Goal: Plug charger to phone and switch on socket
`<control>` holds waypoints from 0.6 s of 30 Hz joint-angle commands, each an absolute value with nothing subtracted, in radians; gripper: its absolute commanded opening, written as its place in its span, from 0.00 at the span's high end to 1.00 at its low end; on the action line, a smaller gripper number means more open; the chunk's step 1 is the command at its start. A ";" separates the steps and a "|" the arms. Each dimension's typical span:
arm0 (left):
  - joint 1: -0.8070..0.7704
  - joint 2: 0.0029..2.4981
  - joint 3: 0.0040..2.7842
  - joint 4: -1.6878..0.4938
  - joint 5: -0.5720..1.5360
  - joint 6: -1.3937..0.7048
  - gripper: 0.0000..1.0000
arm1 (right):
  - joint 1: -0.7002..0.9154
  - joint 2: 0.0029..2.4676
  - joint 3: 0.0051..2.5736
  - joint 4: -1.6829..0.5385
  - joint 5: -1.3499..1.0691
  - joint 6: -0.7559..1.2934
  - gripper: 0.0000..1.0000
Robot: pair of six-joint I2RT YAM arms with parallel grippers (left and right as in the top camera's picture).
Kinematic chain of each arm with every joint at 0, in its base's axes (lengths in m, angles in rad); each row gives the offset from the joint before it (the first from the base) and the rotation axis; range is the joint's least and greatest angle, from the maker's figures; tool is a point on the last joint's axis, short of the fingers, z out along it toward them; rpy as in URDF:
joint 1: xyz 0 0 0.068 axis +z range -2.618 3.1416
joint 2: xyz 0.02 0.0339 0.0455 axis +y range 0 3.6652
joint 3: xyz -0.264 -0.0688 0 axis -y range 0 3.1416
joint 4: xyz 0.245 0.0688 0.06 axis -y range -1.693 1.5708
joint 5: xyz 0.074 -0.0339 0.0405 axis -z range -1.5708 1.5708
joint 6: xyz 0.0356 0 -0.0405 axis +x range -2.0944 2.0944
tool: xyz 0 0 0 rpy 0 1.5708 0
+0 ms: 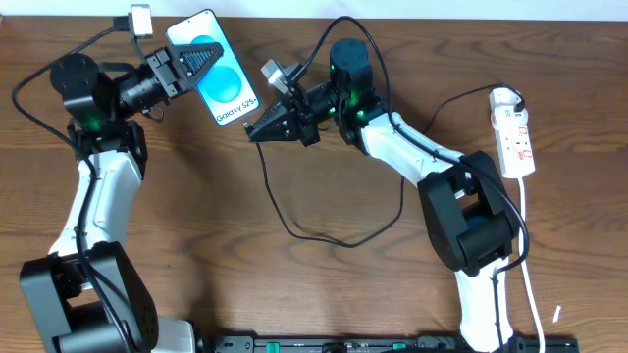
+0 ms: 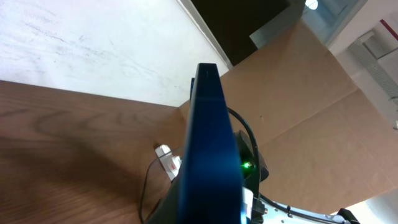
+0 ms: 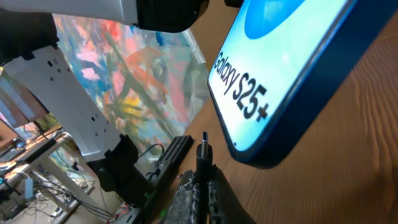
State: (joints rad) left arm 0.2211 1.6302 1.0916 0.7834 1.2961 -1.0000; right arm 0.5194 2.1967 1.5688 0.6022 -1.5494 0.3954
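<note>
The phone (image 1: pixel 224 83), blue screen reading "Galaxy S25+", is lifted at the back left, and my left gripper (image 1: pixel 201 57) is shut on its upper part. The left wrist view shows the phone (image 2: pixel 208 137) edge-on as a dark blue slab. My right gripper (image 1: pixel 252 131) is shut on the plug end of the charger (image 1: pixel 334 240), whose thin black cable loops over the table. In the right wrist view the plug tip (image 3: pixel 204 146) sticks up from between my fingers (image 3: pixel 185 200), a short gap from the phone's (image 3: pixel 280 68) lower edge. The white socket (image 1: pixel 514 132) lies far right.
The table is bare brown wood (image 1: pixel 245 284). A white cord (image 1: pixel 525 265) runs from the socket towards the front edge, beside the right arm's base (image 1: pixel 471 221). A brown cardboard wall (image 2: pixel 311 112) stands at the table's right end.
</note>
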 commanded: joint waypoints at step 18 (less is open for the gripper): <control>0.218 1.607 1.102 0.795 1.345 -0.983 0.93 | 0.530 2.201 1.575 0.611 -1.562 0.412 0.99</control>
